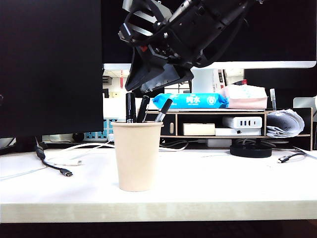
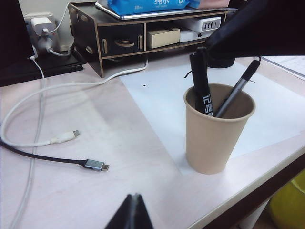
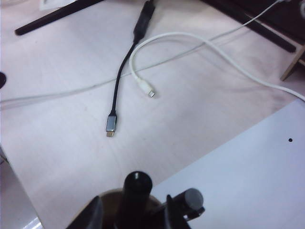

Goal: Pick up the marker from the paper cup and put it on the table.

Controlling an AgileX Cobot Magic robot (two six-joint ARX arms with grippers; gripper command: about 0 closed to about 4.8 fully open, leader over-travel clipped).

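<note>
Jaws of the right gripper point(image 3: 131, 214) stand spread, one finger either side of the marker point(image 3: 135, 195), whose round top rises between them; nothing is clamped, and whether a pad touches the barrel cannot be told. Directly below lies the paper cup point(image 1: 136, 156), which the gripper overhangs from above in the exterior view. The marker remains upright inside the cup at its far-left side, printed barrel against the rim. Two slimmer pens point(image 2: 237, 89) lean in the same cup, toward its right side. The cup stands on the table point(image 1: 223, 183), near its front edge and partly on a white sheet point(image 2: 162, 95). Left of the cup lie a black cable point(image 3: 116, 102) and a white cable point(image 3: 143, 83), well apart from it. Behind the cup sits a dark shelf riser point(image 2: 119, 38). The left gripper point(image 2: 131, 212) is held nearly level off to the left of the cup, well apart from it; only its meeting fingertips show, apparently closed and empty.

Progress, as judged: approach complete, grasp not yet made. Remaining: closing on the marker, lifting it clear of the rim, laying it on the table.
</note>
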